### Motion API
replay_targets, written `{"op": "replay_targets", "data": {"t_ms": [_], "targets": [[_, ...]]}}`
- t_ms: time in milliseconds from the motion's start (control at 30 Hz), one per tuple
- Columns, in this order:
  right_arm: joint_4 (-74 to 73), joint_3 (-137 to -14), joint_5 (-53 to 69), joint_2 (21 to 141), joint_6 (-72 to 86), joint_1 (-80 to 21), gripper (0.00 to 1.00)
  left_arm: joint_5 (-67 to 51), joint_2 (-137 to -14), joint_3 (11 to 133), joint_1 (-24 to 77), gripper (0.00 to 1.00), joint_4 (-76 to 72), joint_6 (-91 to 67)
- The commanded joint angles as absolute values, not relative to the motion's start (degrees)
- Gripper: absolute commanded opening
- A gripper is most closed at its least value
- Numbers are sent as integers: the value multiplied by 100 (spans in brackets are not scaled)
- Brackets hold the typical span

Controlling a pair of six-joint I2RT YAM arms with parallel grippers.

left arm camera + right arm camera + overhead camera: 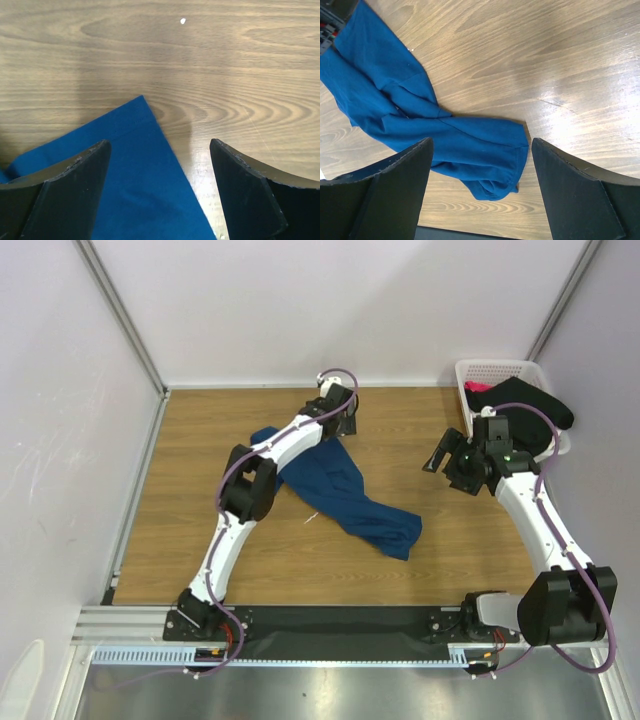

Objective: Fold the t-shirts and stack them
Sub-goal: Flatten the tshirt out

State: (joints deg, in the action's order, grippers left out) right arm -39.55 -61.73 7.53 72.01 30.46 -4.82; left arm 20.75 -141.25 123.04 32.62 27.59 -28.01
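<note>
Left gripper [159, 150], jaws apart and empty, hangs over the far corner of the dark blue t-shirt [345, 495], which lies crumpled mid-counter [200, 540]. Right gripper [440, 455], jaws also apart, hovers to the shirt's right, near the white basket [500, 370] at far right. Likely step is spreading it flat: pinch the far corner cleanly, take the near-right bunched end, and draw them apart evenly.
</note>
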Motion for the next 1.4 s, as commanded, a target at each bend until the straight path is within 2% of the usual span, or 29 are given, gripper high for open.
{"op": "replay_targets", "data": {"t_ms": [0,267,433,767,800,933,1000,1067,1167,1200,1367], "targets": [[-3964,-6214,773,7163,3032,-422,86,2267,-14238,12648,3208,87,2838,-3172],[-3990,-6267,782,7225,3032,-378,86,2303,-14414,12709,3059,75,3050,-3656],[-3990,-6284,773,7233,3050,-352,86,2171,-14633,13034,2988,61,3304,-3718],[-4016,-6311,800,7225,3103,-360,86,1925,-14897,13412,2892,62,3734,-3744],[-4008,-6311,809,7225,3120,-360,86,1890,-14915,13456,2865,59,3744,-3779],[-4052,-6311,809,7207,3111,-360,86,1820,-14924,13421,2821,39,3744,-3832],[-4060,-6319,809,7198,3120,-360,86,1793,-14941,13447,2821,32,3744,-3806],[-4069,-6319,800,7181,3129,-352,86,1740,-14976,13473,2813,30,3744,-3788],[-4078,-6337,800,7172,3129,-352,86,1670,-15003,13517,2804,12,3744,-3779],[-4087,-6346,791,7154,3138,-352,86,1653,-15012,13535,2786,0,3735,-3771],[-4087,-6354,800,7146,3146,-360,86,1635,-15012,13553,2786,0,3735,-3709]]}}
